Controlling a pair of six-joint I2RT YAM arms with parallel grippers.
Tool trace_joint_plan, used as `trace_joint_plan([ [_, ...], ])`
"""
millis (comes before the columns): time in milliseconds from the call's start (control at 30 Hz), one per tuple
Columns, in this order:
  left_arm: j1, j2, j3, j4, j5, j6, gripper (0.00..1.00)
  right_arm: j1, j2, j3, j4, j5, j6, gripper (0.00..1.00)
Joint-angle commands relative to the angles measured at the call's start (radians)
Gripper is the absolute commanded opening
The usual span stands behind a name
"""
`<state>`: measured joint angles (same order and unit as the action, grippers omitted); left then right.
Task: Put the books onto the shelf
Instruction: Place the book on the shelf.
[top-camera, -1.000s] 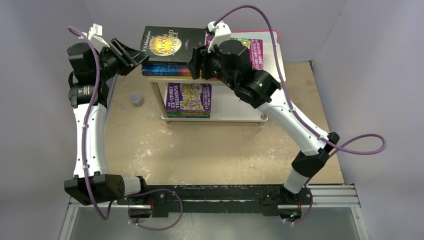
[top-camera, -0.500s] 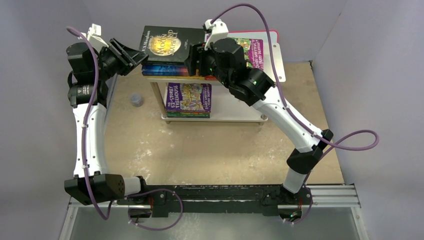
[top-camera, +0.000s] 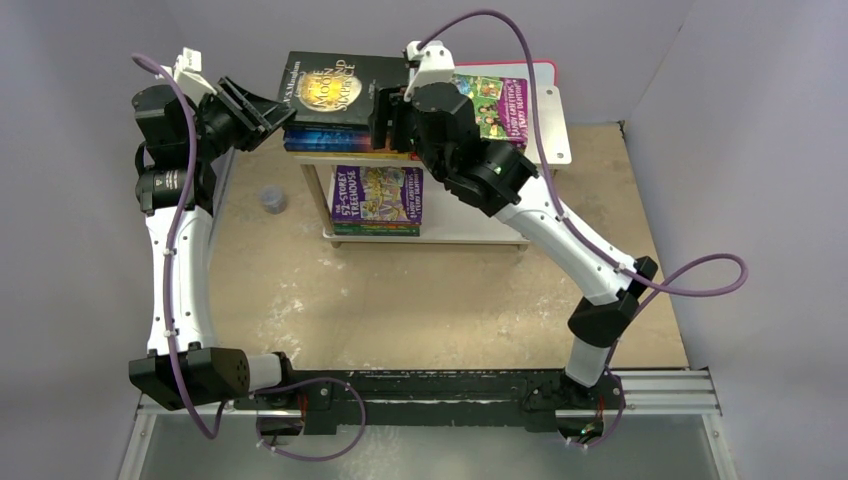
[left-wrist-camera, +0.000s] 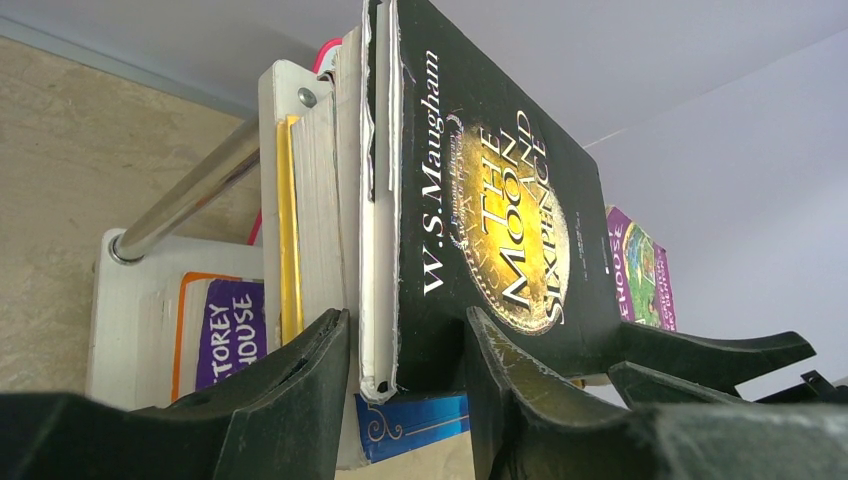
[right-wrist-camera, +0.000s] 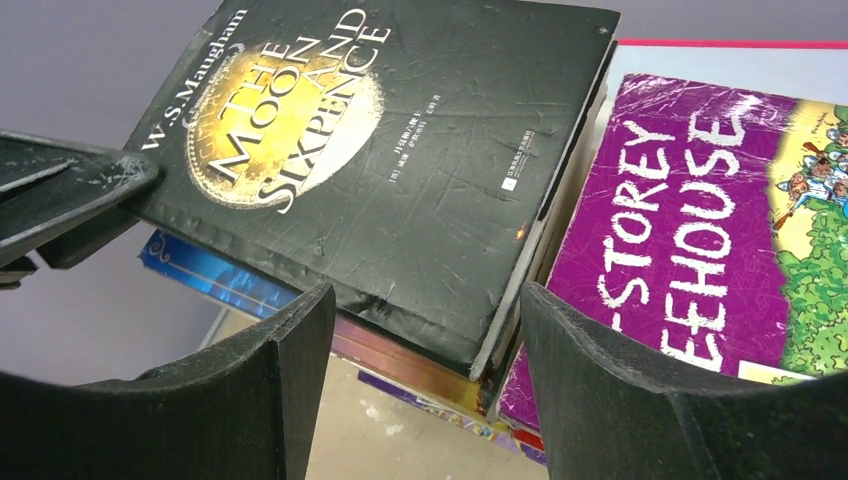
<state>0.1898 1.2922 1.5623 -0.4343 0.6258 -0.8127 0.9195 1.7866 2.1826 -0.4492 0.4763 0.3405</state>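
A: Place of the black paperback "The Moon and Sixpence" (top-camera: 335, 88) to be entered.

B: It is seen lying flat as the top book of a stack at the left end of the upper board of the small two-tier pale metal shelf (top-camera: 470, 232). The shelf is set at the far edge of the tan counter (top-camera: 400, 300). A blue paperback (right-wrist-camera: 200, 270) is seen jutting out lower in the stack.

A: Left hand?

B: The left hand (left-wrist-camera: 405, 340) is placed at the stack's left edge, fingers apart. One finger is laid over the black cover's corner and the other beside the page edges below. Whether the books are pinched cannot be told.

A: Right hand?

B: The right hand (right-wrist-camera: 425, 300) is held at the stack's near right corner, fingers spread wide, with nothing gripped.

A: Other books?

B: A purple "Storey Treehouse" paperback (top-camera: 495, 105) is seen just beside the stack's right edge. A "52-Storey Treehouse" paperback (top-camera: 377, 193) is laid on top of a low pile at the left end of the lower board.
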Motion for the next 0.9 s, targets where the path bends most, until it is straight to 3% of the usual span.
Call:
trace_joint_plan([
  [0,0.001,-0.015,0.045,0.058,0.037,-0.002,0.37,0.036,0.026,0.018,-0.017,0.136,0.019,0.70],
  [167,0.002,-0.011,0.053,0.067,0.051,-0.015,0.36,0.053,0.033,0.012,0.006,0.202,0.040,0.69],
  [467,0.002,0.006,0.081,0.065,0.051,-0.020,0.34,0.088,0.027,0.004,0.023,0.133,0.085,0.69],
  [867,0.002,-0.009,0.055,0.107,0.090,-0.067,0.16,0.096,-0.056,-0.072,0.088,0.133,0.060,0.69],
])
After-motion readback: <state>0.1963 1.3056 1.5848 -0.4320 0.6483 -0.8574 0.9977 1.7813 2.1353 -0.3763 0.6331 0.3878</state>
